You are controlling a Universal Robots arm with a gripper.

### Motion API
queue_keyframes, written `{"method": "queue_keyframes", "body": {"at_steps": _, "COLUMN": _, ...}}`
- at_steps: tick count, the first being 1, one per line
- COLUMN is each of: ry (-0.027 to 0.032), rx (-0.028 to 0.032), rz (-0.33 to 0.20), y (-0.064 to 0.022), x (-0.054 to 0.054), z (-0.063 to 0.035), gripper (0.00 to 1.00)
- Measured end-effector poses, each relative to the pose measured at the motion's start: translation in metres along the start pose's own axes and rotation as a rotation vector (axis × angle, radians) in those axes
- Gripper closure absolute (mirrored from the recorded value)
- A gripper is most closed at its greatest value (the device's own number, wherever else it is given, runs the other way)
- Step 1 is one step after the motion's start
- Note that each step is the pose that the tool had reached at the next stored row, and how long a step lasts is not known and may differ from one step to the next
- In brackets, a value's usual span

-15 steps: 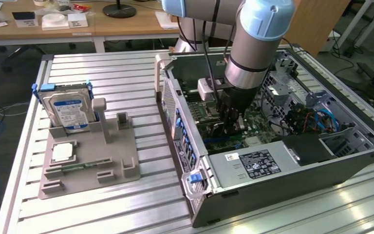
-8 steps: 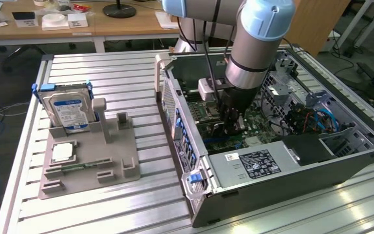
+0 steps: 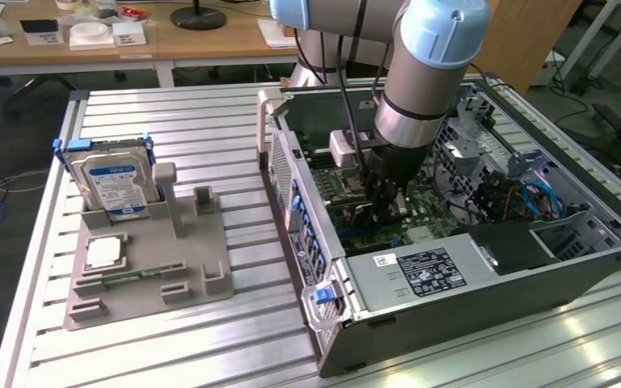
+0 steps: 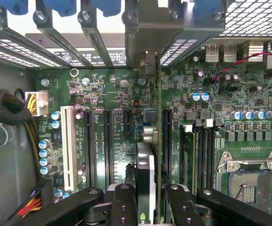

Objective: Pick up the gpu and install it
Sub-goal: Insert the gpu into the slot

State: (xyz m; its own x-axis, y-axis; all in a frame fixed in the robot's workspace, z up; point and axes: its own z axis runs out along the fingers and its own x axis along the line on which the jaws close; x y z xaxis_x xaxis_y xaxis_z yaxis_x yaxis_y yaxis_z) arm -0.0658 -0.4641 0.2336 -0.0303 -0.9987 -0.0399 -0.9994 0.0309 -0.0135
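Observation:
My gripper [image 3: 384, 212] reaches down into the open computer case [image 3: 569, 267], just above the motherboard [image 3: 343, 190]. It is shut on the gpu [image 4: 146, 174]. In the wrist view the card appears edge-on between the two black fingers [image 4: 121, 207], with its green board running along a black expansion slot [image 4: 165, 141]. The card's metal bracket end [image 4: 147, 62] sits at the case's rear slot openings. In the exterior view the gpu [image 3: 367, 217] is a dark shape under the wrist, mostly hidden by the arm.
A silver hard drive [image 3: 116, 182] and a square CPU chip [image 3: 106, 252] rest in a grey holder [image 3: 197, 279] at the exterior view's left. Inside the case are the power supply [image 3: 419, 271], a white slot [image 4: 69, 146], a CPU socket [image 4: 251, 183] and a cable bundle [image 4: 4, 108].

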Motion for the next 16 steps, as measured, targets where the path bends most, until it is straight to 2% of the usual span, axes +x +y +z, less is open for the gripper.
{"method": "queue_keyframes", "body": {"at_steps": 16, "ry": 0.0003, "rx": -0.0004, "rz": 0.0, "y": 0.0012, "x": -0.0002, "z": 0.0024, "gripper": 0.72}}
